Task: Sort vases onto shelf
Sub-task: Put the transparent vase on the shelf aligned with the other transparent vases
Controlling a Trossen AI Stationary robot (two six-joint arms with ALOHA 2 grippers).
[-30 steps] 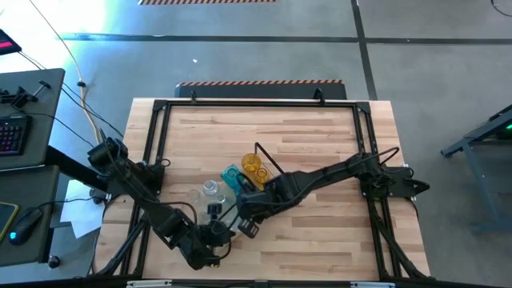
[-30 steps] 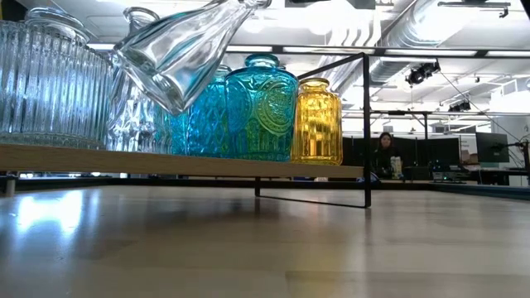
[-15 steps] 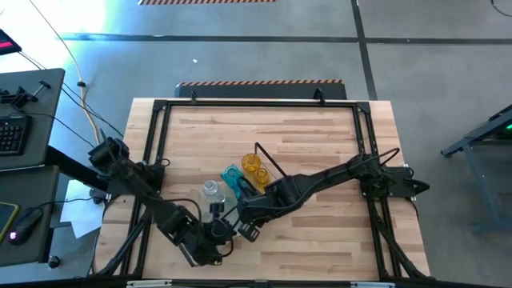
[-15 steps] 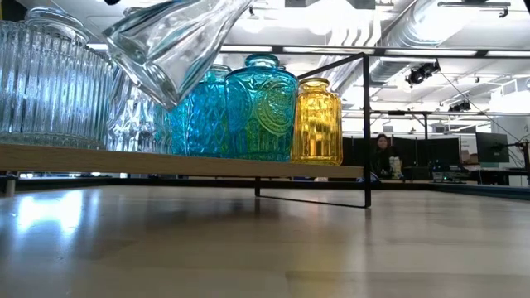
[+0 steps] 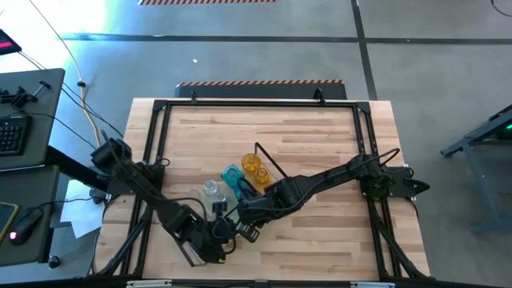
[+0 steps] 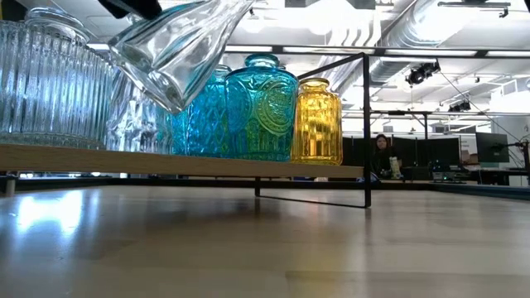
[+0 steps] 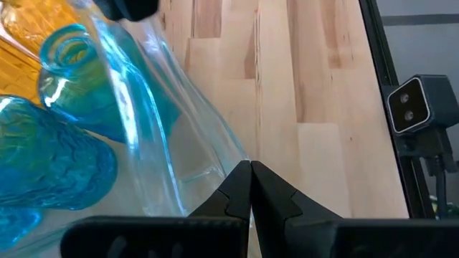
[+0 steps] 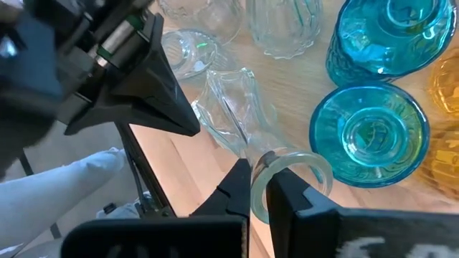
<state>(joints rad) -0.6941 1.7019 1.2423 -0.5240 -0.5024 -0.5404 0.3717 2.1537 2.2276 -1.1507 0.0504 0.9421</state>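
Pincer fingertips of both arms are close to tilted clear vase [image 6: 178,51].

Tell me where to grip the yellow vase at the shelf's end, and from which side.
Take the yellow vase by its short neck, coming straight down from above. It stands upright, its ribbed body is wide, a teal vase crowds one side and the black wire frame stands at the other.
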